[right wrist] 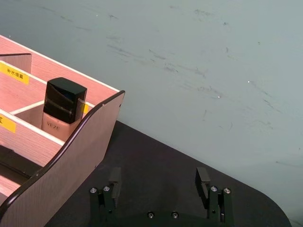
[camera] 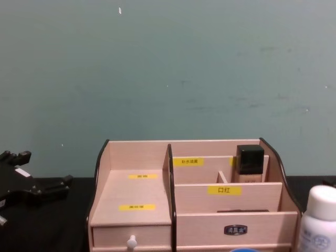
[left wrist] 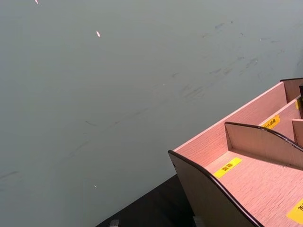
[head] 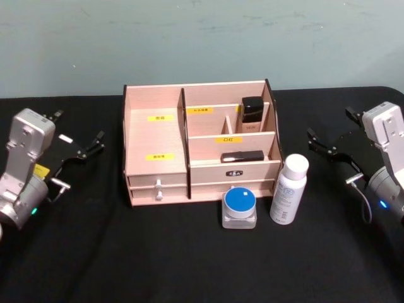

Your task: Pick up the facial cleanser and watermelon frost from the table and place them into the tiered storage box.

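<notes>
On the black table (head: 189, 271), you have the upright white facial cleanser bottle (head: 289, 189) right of centre, before the pale wooden tiered storage box (head: 144, 139) and down-left of the nearer, open-fingered right gripper (head: 323, 146), a blue-lidded clear jar (head: 240, 207) beside it; the left gripper (head: 88, 146), likewise spread, sits far left.

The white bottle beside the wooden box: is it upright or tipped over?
Upright: the white bottle stands on its base on the table, its cap on top.

white bottle (head: 289, 189), blue-lidded jar (head: 239, 207), before wooden organiser (head: 154, 136)
</notes>
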### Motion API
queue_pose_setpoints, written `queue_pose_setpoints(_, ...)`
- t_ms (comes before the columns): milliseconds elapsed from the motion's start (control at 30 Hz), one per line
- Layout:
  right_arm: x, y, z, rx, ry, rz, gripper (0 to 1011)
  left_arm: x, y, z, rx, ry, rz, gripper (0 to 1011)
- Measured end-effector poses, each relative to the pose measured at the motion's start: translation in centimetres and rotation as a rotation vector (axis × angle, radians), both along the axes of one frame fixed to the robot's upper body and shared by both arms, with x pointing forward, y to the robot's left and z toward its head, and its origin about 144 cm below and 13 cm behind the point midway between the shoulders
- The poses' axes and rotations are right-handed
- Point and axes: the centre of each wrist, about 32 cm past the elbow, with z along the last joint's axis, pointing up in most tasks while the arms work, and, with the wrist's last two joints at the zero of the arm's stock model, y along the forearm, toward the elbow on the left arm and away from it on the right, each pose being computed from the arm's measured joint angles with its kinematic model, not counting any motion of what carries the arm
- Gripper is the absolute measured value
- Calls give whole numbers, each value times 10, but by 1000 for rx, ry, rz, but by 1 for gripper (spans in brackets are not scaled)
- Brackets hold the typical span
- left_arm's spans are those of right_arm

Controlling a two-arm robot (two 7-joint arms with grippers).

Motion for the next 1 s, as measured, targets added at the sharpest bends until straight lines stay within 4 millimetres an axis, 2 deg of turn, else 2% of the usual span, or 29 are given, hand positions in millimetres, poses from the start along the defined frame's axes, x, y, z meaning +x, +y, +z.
queue_pose_setpoints(1000,0,0,0,0,0,0,1000,0,0,0,0,0,0,1010)
